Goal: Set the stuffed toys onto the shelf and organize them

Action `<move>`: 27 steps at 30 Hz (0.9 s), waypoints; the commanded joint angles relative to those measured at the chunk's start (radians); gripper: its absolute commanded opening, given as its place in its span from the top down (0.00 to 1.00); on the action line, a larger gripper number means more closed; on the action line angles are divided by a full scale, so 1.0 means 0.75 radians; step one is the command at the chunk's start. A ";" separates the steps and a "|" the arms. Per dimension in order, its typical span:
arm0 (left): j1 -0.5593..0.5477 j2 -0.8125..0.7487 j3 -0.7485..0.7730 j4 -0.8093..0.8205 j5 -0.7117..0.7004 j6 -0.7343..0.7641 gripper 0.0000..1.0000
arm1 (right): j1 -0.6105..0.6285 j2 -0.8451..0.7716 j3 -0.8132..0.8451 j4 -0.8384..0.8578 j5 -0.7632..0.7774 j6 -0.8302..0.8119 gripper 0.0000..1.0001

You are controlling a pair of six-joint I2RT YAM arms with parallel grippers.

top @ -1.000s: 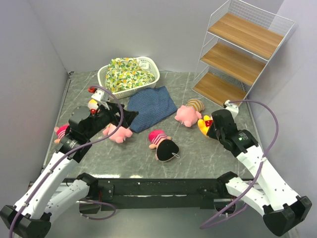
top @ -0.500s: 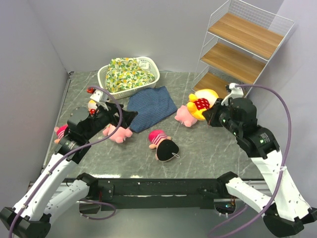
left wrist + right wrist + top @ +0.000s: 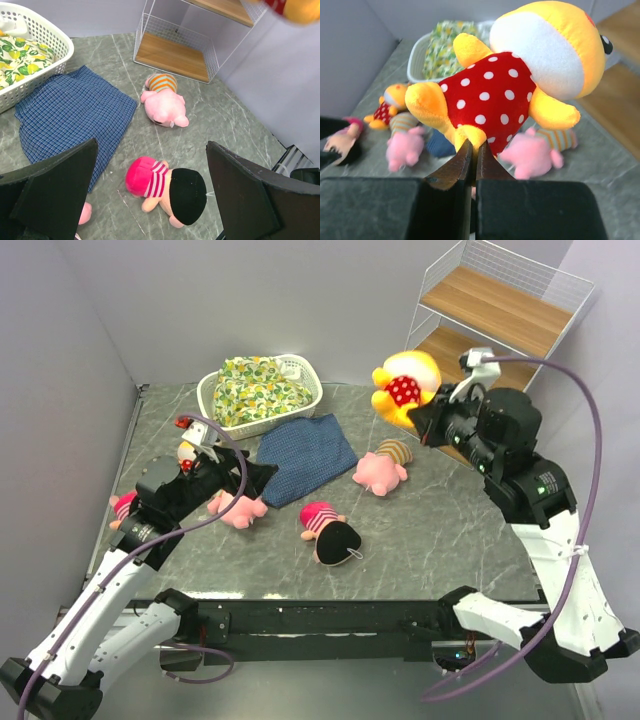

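No toy shows on the shelf (image 3: 500,330) at the counter's (image 3: 440,540) far right corner; the right fingers (image 3: 462,162) pinch one bear (image 3: 405,385) aloft beside it; the left fingers (image 3: 55,185) gape wide, empty; five toys (image 3: 332,532) lie mid-counter and toward its left edge.

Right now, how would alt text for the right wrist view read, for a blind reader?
The right gripper pinches a yellow bear in a red dotted top by one foot. Blurred behind: two pink piglets, another bear, a basket.
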 commanded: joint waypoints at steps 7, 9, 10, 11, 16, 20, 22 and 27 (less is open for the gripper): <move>0.005 -0.009 0.009 0.034 0.007 0.019 0.04 | -0.005 0.004 0.024 0.601 0.293 -0.653 1.00; 0.005 -0.015 0.007 0.030 0.001 0.021 0.04 | -0.037 0.054 0.062 0.624 0.277 -0.755 1.00; 0.005 -0.017 0.007 0.030 0.001 0.023 0.04 | -0.062 0.083 0.131 0.614 0.256 -0.776 1.00; 0.007 -0.021 0.011 0.030 -0.001 0.025 0.04 | -0.086 0.136 0.162 0.616 0.240 -0.794 1.00; 0.005 -0.058 0.005 0.034 -0.015 0.029 0.04 | -0.305 0.302 0.381 0.590 0.150 -0.811 1.00; 0.005 -0.056 0.003 0.040 -0.003 0.025 0.04 | -0.385 0.402 0.459 0.618 0.117 -0.833 1.00; 0.007 -0.050 0.007 0.034 0.015 0.025 0.04 | -0.428 0.437 0.500 0.628 0.080 -0.809 1.00; 0.005 -0.054 0.005 0.042 0.022 0.021 0.04 | -0.518 0.574 0.608 0.624 0.021 -0.731 1.00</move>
